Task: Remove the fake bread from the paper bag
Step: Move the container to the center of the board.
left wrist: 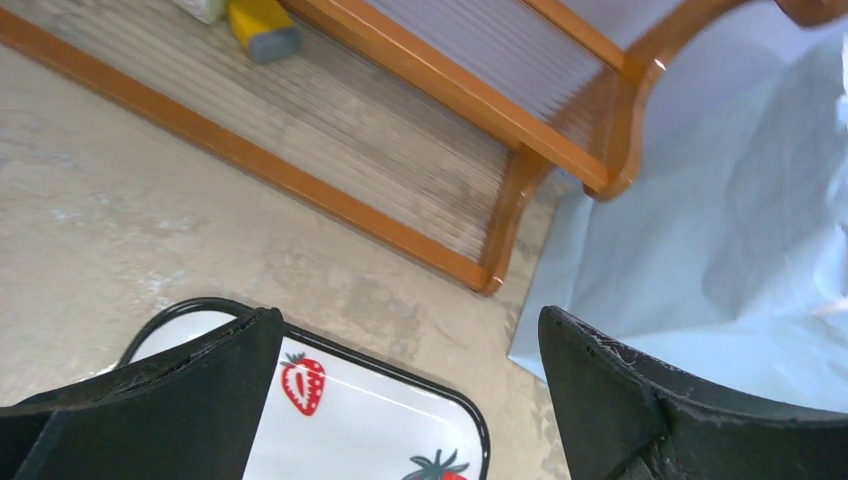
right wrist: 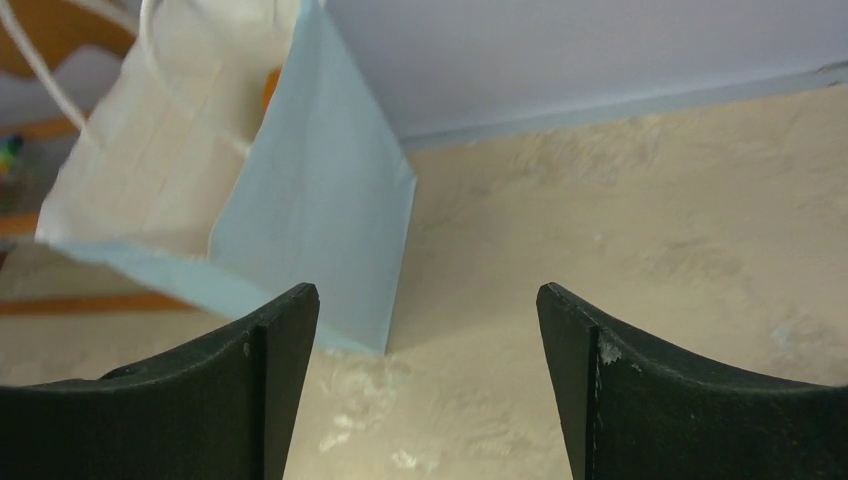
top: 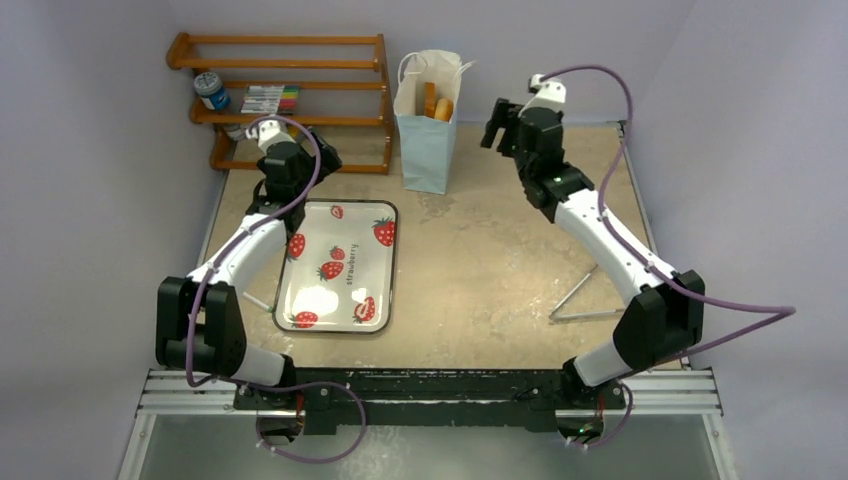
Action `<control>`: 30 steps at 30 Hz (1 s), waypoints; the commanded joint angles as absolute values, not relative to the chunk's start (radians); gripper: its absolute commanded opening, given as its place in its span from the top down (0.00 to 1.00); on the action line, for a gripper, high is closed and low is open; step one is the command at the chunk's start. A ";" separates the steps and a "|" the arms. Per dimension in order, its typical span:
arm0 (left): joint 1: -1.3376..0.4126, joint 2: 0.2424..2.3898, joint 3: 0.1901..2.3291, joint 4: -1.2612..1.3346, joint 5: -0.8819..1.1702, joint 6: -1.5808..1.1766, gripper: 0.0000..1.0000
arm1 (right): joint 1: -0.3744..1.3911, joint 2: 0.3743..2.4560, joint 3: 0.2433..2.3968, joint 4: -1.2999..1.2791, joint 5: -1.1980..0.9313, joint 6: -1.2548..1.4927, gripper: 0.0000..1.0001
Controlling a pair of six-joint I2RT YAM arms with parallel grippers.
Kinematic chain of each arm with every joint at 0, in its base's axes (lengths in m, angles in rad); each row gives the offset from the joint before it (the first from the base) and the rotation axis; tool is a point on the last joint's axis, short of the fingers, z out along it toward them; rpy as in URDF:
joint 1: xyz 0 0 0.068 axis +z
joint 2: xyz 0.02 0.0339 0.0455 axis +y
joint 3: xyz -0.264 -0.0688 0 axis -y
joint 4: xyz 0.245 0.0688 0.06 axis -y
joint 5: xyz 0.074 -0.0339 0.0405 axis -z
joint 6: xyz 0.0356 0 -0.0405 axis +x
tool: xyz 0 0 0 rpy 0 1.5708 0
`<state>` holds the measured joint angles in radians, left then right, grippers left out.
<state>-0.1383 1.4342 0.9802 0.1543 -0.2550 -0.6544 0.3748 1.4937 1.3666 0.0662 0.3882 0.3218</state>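
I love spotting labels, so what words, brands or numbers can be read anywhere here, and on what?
"strawberry": on the white strawberry-print tray, along its length.
Pack of coloured markers on the orange wooden rack: print too small to read.
Blue-lidded jar: label blurred.
Light blue paper bag: no text shows.

the top view hangs above and behind the arm bases and looks steeply down over the whole table [top: 480, 260], far enough off to hold the wooden rack [top: 290, 62], the strawberry tray [top: 345, 225] and the blue paper bag [top: 428, 150] at once. the left wrist view sits low and close behind the left gripper [left wrist: 407, 314], facing the far edge, and catches the tray's corner, the rack's foot and the bag's side. the right wrist view sits higher behind the right gripper [right wrist: 425, 289], facing the bag from its other side, so all three views share the bag.
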 commanded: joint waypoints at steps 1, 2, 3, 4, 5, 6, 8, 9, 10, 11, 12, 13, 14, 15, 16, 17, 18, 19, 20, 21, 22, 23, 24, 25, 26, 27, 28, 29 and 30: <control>-0.173 1.456 1.082 0.157 -0.161 -0.583 0.00 | 0.467 1.511 1.362 0.002 0.399 0.369 0.17; -0.181 1.460 1.112 0.131 -0.161 -0.565 0.00 | 0.488 1.511 1.367 -0.015 0.399 0.374 0.18; -0.184 1.464 1.132 0.109 -0.158 -0.557 0.00 | 0.512 1.512 1.371 -0.037 0.392 0.382 0.18; -0.184 1.467 1.148 0.091 -0.158 -0.552 0.00 | 0.537 1.516 1.375 -0.064 0.374 0.395 0.18; -0.184 1.467 1.157 0.076 -0.163 -0.552 0.00 | 0.565 1.526 1.377 -0.091 0.359 0.414 0.18; -0.184 1.464 1.163 0.067 -0.173 -0.555 0.00 | 0.598 1.539 1.377 -0.121 0.356 0.434 0.18; -0.185 1.457 1.167 0.050 -0.197 -0.569 0.00 | 0.668 1.571 1.365 -0.153 0.349 0.474 0.18; -0.184 1.453 1.167 0.044 -0.210 -0.579 0.00 | 0.704 1.589 1.354 -0.157 0.347 0.488 0.18; -0.184 1.448 1.166 0.031 -0.223 -0.590 0.00 | 0.738 1.609 1.348 -0.164 0.351 0.506 0.18; -0.184 1.442 1.166 0.018 -0.241 -0.597 0.00 | 0.770 1.631 1.345 -0.170 0.352 0.525 0.18; -0.185 1.437 1.167 0.003 -0.263 -0.610 0.00 | 0.797 1.654 1.344 -0.173 0.350 0.541 0.18; -0.185 1.428 1.164 -0.011 -0.286 -0.620 0.00 | 0.821 1.679 1.345 -0.174 0.343 0.557 0.19; -0.184 1.417 1.159 -0.019 -0.306 -0.630 0.00 | 0.840 1.704 1.345 -0.173 0.331 0.576 0.20; -0.184 1.407 1.150 -0.024 -0.322 -0.637 0.00 | 0.855 1.737 1.345 -0.169 0.318 0.594 0.22; -0.184 1.395 1.143 -0.029 -0.336 -0.645 0.00 | 0.865 1.762 1.345 -0.164 0.304 0.614 0.24; -0.185 1.385 1.135 -0.035 -0.349 -0.651 0.00 | 0.873 1.784 1.344 -0.161 0.295 0.636 0.25; -0.184 1.374 1.128 -0.040 -0.362 -0.655 0.00 | 0.881 1.805 1.343 -0.155 0.292 0.652 0.25; -0.184 1.362 1.121 -0.041 -0.372 -0.656 0.00 | 0.888 1.824 1.341 -0.148 0.292 0.664 0.26; -0.184 1.353 1.112 -0.041 -0.375 -0.656 0.00 | 0.895 1.840 1.340 -0.139 0.290 0.669 0.26; -0.185 1.344 1.105 -0.042 -0.379 -0.655 0.00 | 0.900 1.857 1.341 -0.130 0.287 0.672 0.27; -0.184 1.335 1.096 -0.042 -0.384 -0.655 0.00 | 0.904 1.872 1.343 -0.124 0.284 0.673 0.29; -0.184 1.328 1.092 -0.048 -0.391 -0.655 0.00 | 0.906 1.889 1.347 -0.121 0.280 0.679 0.30; -0.184 1.319 1.087 -0.050 -0.396 -0.653 0.00 | 0.908 1.907 1.351 -0.121 0.276 0.683 0.30; -0.184 1.311 1.081 -0.051 -0.399 -0.653 0.01 | 0.909 1.921 1.355 -0.122 0.271 0.688 0.31; -0.184 1.303 1.077 -0.051 -0.404 -0.651 0.00 | 0.912 1.936 1.357 -0.122 0.266 0.692 0.31; -0.184 1.296 1.073 -0.048 -0.409 -0.649 0.00 | 0.915 1.947 1.359 -0.118 0.260 0.695 0.31; -0.184 1.291 1.071 -0.048 -0.414 -0.648 0.00 | 0.919 1.960 1.361 -0.114 0.257 0.697 0.31; -0.184 1.286 1.071 -0.046 -0.420 -0.647 0.01 | 0.923 1.974 1.365 -0.111 0.256 0.699 0.31; -0.184 1.283 1.071 -0.047 -0.426 -0.645 0.01 | 0.926 1.987 1.370 -0.110 0.255 0.701 0.32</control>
